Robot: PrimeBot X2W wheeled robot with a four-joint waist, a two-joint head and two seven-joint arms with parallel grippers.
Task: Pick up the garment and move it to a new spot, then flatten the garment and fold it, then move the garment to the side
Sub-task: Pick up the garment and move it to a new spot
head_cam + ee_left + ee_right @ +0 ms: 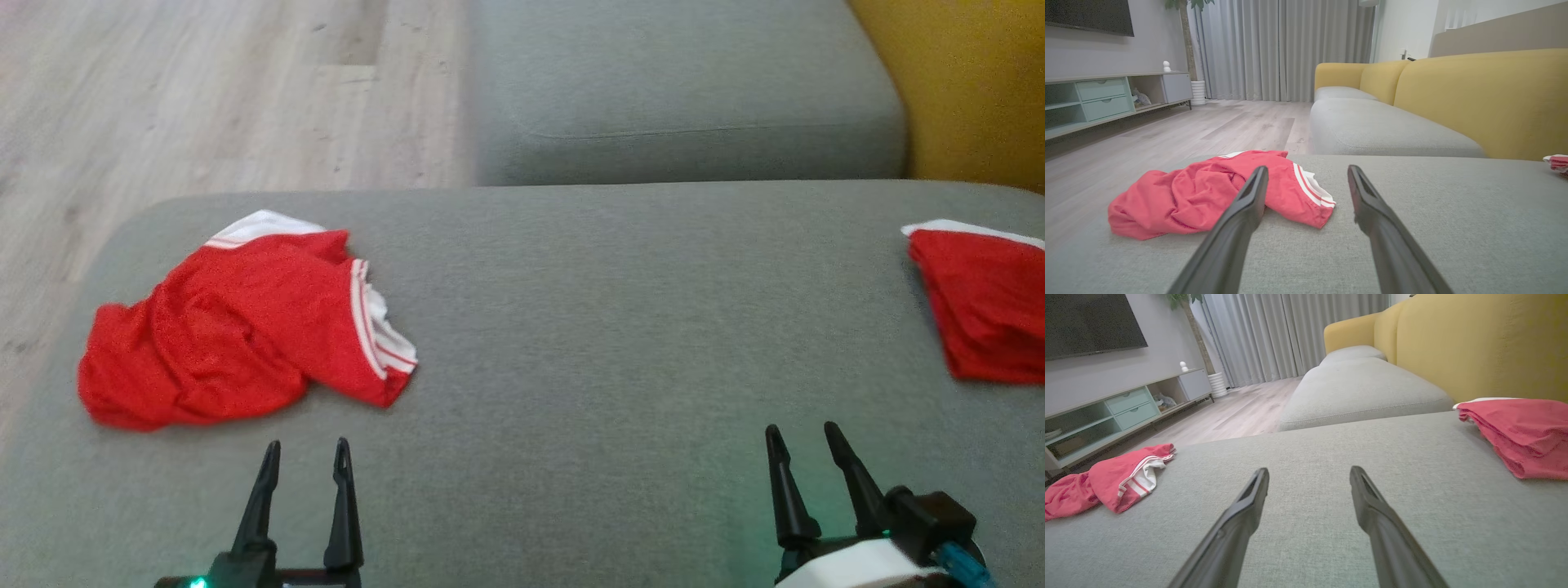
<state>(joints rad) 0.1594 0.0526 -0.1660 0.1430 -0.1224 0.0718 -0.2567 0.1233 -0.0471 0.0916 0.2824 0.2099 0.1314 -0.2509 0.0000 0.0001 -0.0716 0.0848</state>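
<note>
Left gripper [307, 445] and right gripper [802, 430] gape empty; the red garment [237, 331] lies crumpled just beyond the left gripper.

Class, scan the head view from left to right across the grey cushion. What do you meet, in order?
In order: crumpled red garment → right gripper → second red garment. The left gripper overlaps the first garment's span, so it is omitted.
</note>
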